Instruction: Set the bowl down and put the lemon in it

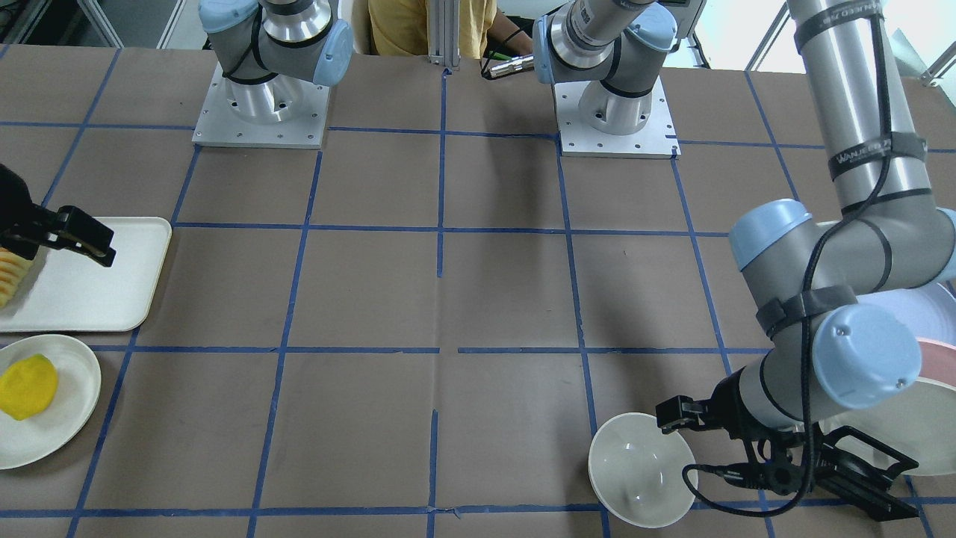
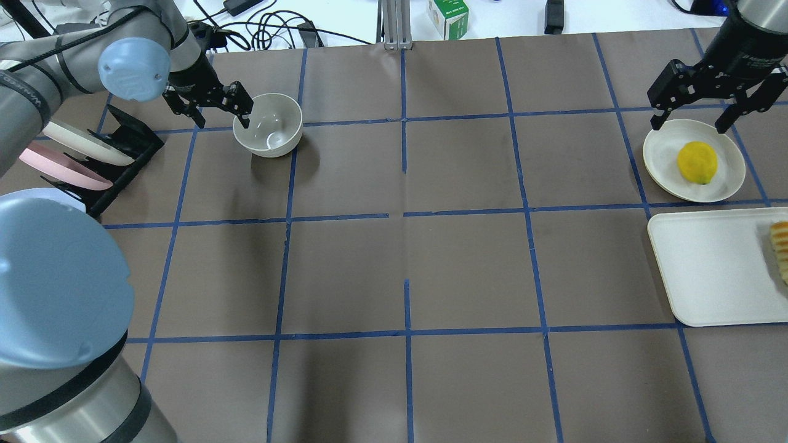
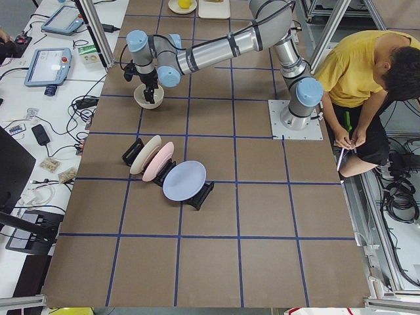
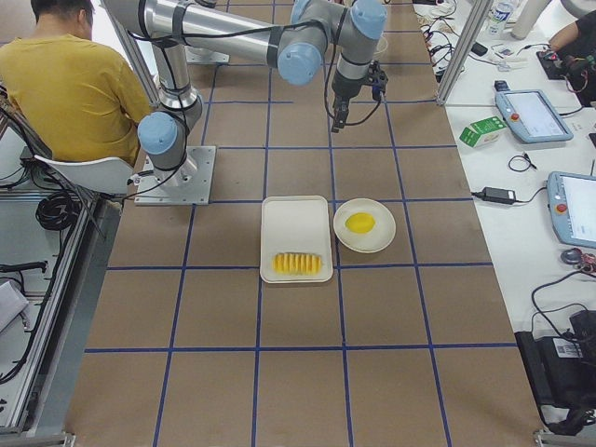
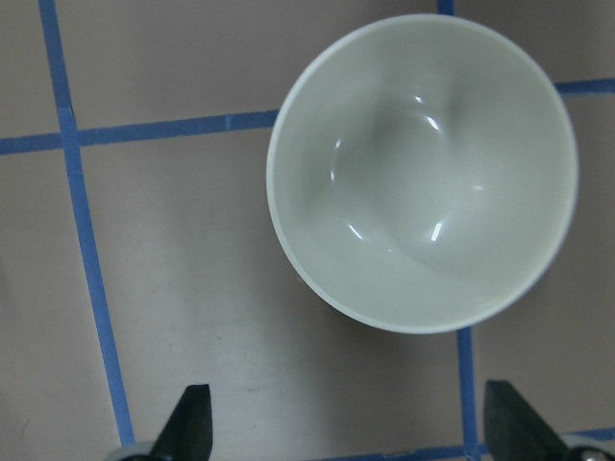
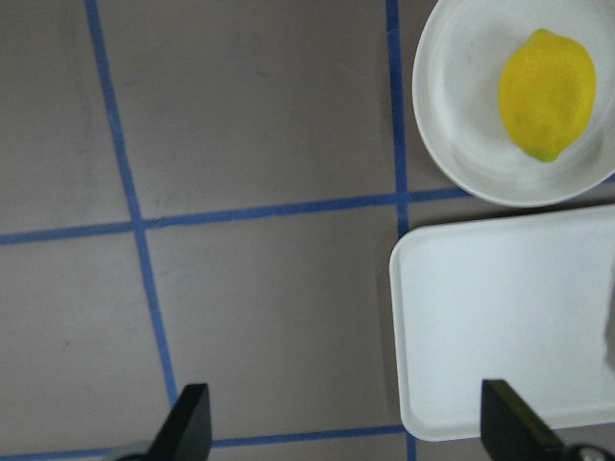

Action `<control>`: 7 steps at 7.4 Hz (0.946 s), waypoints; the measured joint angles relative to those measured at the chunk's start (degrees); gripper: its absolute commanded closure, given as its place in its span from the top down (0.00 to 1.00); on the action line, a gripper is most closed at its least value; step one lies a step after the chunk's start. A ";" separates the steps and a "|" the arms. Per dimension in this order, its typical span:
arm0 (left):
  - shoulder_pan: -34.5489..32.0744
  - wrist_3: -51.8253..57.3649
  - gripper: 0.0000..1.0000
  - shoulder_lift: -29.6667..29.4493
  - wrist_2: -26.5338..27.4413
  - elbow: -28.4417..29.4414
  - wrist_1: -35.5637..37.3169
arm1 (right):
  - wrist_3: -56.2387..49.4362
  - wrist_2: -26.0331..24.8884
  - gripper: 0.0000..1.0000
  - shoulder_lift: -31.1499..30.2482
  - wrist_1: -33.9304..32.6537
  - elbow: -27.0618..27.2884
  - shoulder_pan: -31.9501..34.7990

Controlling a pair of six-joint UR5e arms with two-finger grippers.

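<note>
The off-white bowl (image 2: 269,126) stands upright and empty on the table at the far left; it also shows in the front view (image 1: 638,471) and the left wrist view (image 5: 423,173). My left gripper (image 2: 215,114) is open and empty just beside the bowl's rim, with the bowl beyond its fingertips (image 5: 195,423). The yellow lemon (image 2: 697,162) lies on a flat cream plate (image 2: 662,157) at the far right. My right gripper (image 2: 691,120) is open and empty, raised short of the plate. The lemon (image 6: 548,94) shows at the top right of the right wrist view.
A white tray (image 2: 708,271) with a ridged bread roll lies just nearer the robot than the lemon plate. A black rack (image 2: 132,138) with cream, pink and blue plates stands next to the bowl. A person in yellow (image 3: 367,72) sits beside the table.
</note>
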 measured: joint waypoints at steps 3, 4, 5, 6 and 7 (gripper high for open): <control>0.23 -0.62 0.52 -3.60 -2.34 -0.22 3.84 | -6.11 -3.34 1.00 9.39 -12.40 -0.69 -2.50; 0.24 -0.55 0.05 -3.90 -2.94 -0.37 3.91 | -10.65 -4.42 1.00 12.26 -16.40 -0.83 -3.90; 0.25 -0.42 0.03 -4.01 -2.94 -0.42 3.78 | -15.31 -4.87 1.00 14.87 -20.03 -0.81 -5.75; 0.27 -0.17 0.00 -4.02 -2.76 -0.46 3.54 | -18.32 -4.93 1.00 16.96 -21.97 -0.80 -7.40; 0.34 0.09 0.00 -4.04 -2.69 -0.51 3.42 | -19.64 -4.92 1.00 18.87 -23.70 -0.68 -8.51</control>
